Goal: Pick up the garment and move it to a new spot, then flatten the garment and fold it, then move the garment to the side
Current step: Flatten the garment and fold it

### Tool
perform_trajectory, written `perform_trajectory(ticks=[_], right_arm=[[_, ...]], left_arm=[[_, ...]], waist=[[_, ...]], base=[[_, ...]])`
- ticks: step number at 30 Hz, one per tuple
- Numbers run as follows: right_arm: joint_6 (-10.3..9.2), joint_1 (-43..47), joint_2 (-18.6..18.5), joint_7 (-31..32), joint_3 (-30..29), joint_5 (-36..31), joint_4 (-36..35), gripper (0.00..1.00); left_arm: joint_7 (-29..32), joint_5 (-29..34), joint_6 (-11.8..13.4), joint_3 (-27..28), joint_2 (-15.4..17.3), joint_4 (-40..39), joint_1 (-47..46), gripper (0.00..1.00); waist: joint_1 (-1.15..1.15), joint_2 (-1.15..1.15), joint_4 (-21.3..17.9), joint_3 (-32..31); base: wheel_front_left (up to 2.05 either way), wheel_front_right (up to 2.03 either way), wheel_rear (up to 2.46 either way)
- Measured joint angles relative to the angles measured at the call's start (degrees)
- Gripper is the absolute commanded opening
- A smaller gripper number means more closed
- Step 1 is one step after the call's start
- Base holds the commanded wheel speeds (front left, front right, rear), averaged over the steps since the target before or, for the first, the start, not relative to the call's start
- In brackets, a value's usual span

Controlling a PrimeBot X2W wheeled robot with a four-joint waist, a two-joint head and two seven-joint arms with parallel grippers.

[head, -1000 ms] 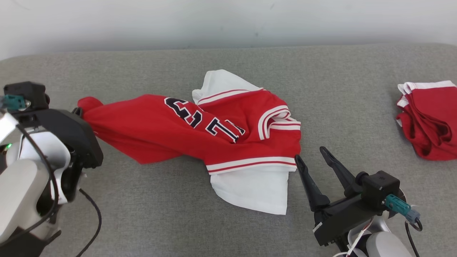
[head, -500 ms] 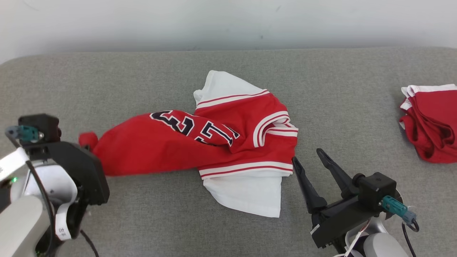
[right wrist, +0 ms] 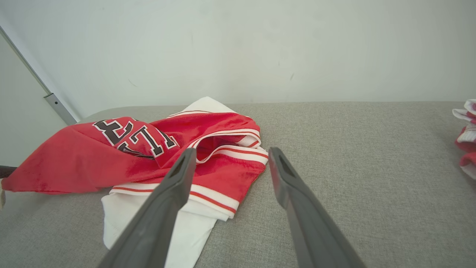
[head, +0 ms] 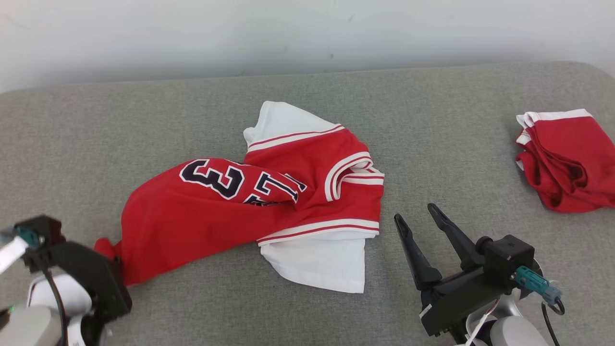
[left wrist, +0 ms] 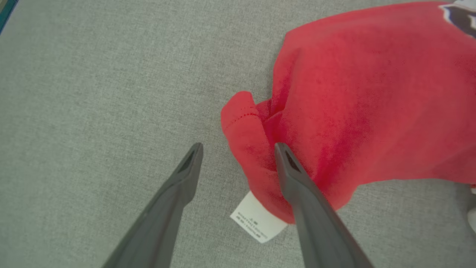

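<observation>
Left gripper (left wrist: pixel 238 149): your fingers stand spread, with one finger lying over the shirt's (head: pixel 216 216) red corner and a white label (left wrist: pixel 256 222) just beside it.
Right gripper (head: pixel 415 214): spread and holding nothing, just beside the shirt's striped hem.
Shirt: it lies crumpled mid-cushion. Its long axis runs from your near left toward the far middle, numbers facing up.
Open room: you have bare grey cushion (head: pixel 144 120) far left, and more between the shirt and a red pile (head: pixel 562 158) far right.
Edges: the cushion's back edge meets the pale wall (head: pixel 288 33).

Dark-fingered right end effector (head: pixel 414 212), teal connector (head: pixel 528 278)
</observation>
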Motion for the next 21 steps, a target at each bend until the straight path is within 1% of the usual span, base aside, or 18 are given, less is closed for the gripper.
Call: perform_trajectory(ticks=[8,13,17,20,21], right_arm=[[-0.01,0.7,0.0,0.2,-0.1,-0.3,-0.3,1.00],[-0.01,0.9,0.0,0.7,-0.1,-0.5,-0.6,1.00],[-0.01,1.0,0.0,1.0,-0.5,-0.6,-1.1,1.00],[-0.01,1.0,0.0,1.1,-0.8,-0.6,-1.3,1.00],[-0.01,1.0,0.0,1.1,-1.0,-0.7,-1.4,1.00]], left_arm=[[-1.6,-1.6,1.0,0.3,0.9,-1.5,7.5,1.00],[-3.6,-2.0,1.7,1.1,0.9,-3.1,9.7,1.00],[-8.3,-1.3,1.8,2.9,0.7,-5.5,10.4,1.00],[-13.3,0.0,1.3,4.6,-0.1,-7.2,10.7,1.00],[-14.6,0.2,0.5,4.7,-0.2,-7.5,10.9,1.00]], waist=[[0.00,0.00,1.7,-0.6],[0.00,-0.01,3.1,-1.0],[0.00,0.00,3.8,-1.3],[0.00,0.00,4.2,-1.3],[0.00,0.00,4.2,-1.3]], base=[[0.00,0.00,0.00],[0.00,0.00,0.00],[0.00,0.00,0.00],[0.00,0.00,0.00],[0.00,0.00,0.00]])
